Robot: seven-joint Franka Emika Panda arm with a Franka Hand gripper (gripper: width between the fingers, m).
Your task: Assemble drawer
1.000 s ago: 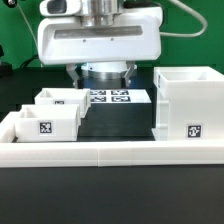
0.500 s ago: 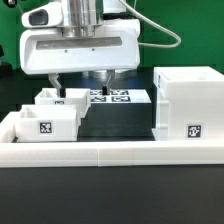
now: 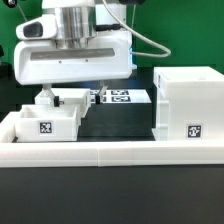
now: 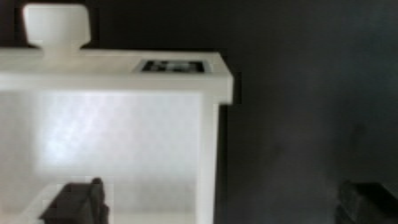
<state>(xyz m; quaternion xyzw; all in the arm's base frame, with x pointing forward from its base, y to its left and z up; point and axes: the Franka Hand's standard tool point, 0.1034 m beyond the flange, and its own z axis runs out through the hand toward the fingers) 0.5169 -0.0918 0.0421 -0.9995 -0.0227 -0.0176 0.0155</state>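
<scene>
The tall white case (image 3: 186,104) stands at the exterior view's right, its tag facing the camera. Two small white trays sit at the left: the front tray (image 3: 44,123) with a tag, and the rear tray (image 3: 68,101) partly hidden by my gripper (image 3: 74,95). The gripper is open and empty, low over the trays. In the wrist view a tray (image 4: 107,140) with its knob (image 4: 54,26) and tag (image 4: 175,66) fills the left half of the picture. One fingertip (image 4: 75,203) is over the tray's inside and the other (image 4: 370,200) over the black table, so the gripper (image 4: 222,205) straddles the tray's side wall.
The marker board (image 3: 122,97) lies flat behind the trays, next to the case. A low white rail (image 3: 110,150) edges the black table in front of the parts. A green backdrop stands behind the arm.
The gripper has moved toward the exterior view's left, from above the marker board to over the trays, and has come lower. The parts have not moved.
</scene>
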